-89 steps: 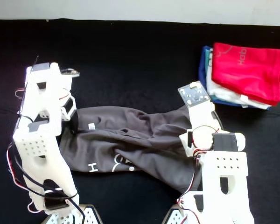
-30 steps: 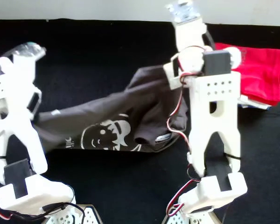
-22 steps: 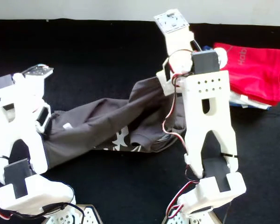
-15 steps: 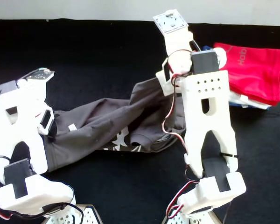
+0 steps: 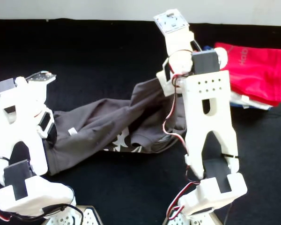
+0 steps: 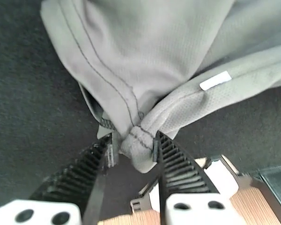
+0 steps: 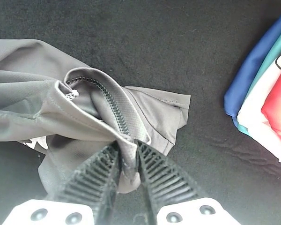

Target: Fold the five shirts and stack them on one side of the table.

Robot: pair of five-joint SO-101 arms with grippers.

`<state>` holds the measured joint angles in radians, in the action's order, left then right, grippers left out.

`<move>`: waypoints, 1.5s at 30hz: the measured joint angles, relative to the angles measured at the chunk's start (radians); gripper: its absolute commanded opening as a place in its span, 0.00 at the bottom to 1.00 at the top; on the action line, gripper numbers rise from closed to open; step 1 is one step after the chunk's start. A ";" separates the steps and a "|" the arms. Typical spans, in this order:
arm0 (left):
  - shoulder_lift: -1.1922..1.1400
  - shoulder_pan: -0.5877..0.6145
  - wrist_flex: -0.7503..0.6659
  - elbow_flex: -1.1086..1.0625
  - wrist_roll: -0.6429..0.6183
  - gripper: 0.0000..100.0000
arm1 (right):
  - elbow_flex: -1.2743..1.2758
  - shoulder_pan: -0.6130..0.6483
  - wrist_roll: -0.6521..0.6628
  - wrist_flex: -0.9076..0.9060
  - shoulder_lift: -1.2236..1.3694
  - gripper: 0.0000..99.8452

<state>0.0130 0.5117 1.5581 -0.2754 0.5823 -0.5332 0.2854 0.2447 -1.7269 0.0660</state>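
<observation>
Right fingers clamp one end of the grey shirt [image 5: 107, 124] and left fingers are part open around the other, the cloth reaching between them over the worktop [image 5: 107, 56], its long axis running from near left to far right, toward the folded stack [image 5: 253, 75].

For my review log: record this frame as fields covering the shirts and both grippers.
grey shirt: unfolded, bunched, reaching between the two grippers
left gripper: part open around grey shirt's seamed edge
right gripper: shut on grey shirt's ribbed edge
stack: folded shirts, red on top, white, teal and blue edges below, far right of table
table: black cloth
</observation>
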 measured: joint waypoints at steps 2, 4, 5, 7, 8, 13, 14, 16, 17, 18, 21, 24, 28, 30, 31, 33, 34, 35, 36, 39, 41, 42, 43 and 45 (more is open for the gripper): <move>0.000 0.000 0.006 0.000 0.000 0.14 | 0.000 0.000 0.000 0.000 0.000 0.01; 0.000 0.000 0.012 0.000 0.000 0.14 | 0.000 0.000 0.000 0.000 0.000 0.01; 0.000 0.000 0.017 0.000 0.000 0.14 | 0.000 0.000 0.000 0.000 0.000 0.01; 0.000 0.000 0.028 0.000 0.000 0.14 | 0.000 0.000 0.000 0.002 0.000 0.01; 0.000 0.000 0.040 0.000 0.000 0.14 | 0.000 0.000 0.000 0.002 0.000 0.01; 0.000 0.000 0.091 0.000 0.000 0.14 | 0.000 0.000 0.000 0.002 0.000 0.01; 0.000 0.000 0.094 0.000 0.000 0.14 | 0.000 0.000 0.000 0.002 0.000 0.01; 0.000 0.000 0.097 0.000 0.000 0.14 | 0.000 0.000 0.000 0.002 0.000 0.01; 0.000 0.000 0.097 0.000 0.000 0.14 | 0.000 0.000 0.000 0.002 0.000 0.01; 0.000 0.000 0.098 0.000 0.000 0.14 | 0.000 0.000 0.000 0.002 0.000 0.01; 0.000 0.000 0.115 -0.002 0.000 0.14 | 0.000 0.000 0.000 0.002 0.000 0.01; 0.003 0.000 0.106 -0.046 0.000 0.14 | 0.000 0.000 0.000 0.002 0.000 0.01; 0.006 -0.003 0.058 -0.115 0.000 0.13 | 0.000 0.000 0.000 0.002 0.000 0.01; 0.006 -0.006 0.052 -0.135 0.002 0.10 | 0.000 0.000 0.000 0.002 0.000 0.01; 0.006 -0.008 0.049 -0.143 0.002 0.07 | 0.000 0.000 0.000 0.002 0.000 0.01; 0.006 -0.009 0.048 -0.157 0.002 0.03 | 0.000 0.000 0.000 0.002 0.000 0.01; 0.006 -0.009 0.048 -0.166 0.002 0.01 | 0.000 0.000 0.000 0.002 0.000 0.01; 0.006 -0.015 0.048 -0.175 0.002 0.01 | 0.000 0.000 0.000 0.002 0.000 0.01; 0.006 -0.021 0.044 -0.187 0.002 0.01 | 0.000 0.000 0.000 0.002 0.000 0.01; 0.008 -0.040 -0.002 -0.232 0.002 0.01 | 0.000 0.000 0.000 0.002 0.000 0.01; 0.008 -0.040 -0.037 -0.252 0.002 0.01 | 0.000 0.000 0.000 0.002 0.000 0.01; 0.008 -0.040 -0.046 -0.252 0.002 0.01 | 0.000 0.000 0.000 0.002 0.000 0.01; 0.008 -0.040 -0.051 -0.253 0.002 0.01 | 0.000 0.000 0.000 0.002 0.000 0.01; 0.029 -0.040 -0.051 -0.247 0.002 0.01 | 0.000 0.000 0.000 0.002 0.000 0.01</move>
<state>0.0422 0.4718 1.5075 -0.5224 0.5838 -0.5332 0.2854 0.2447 -1.7254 0.0660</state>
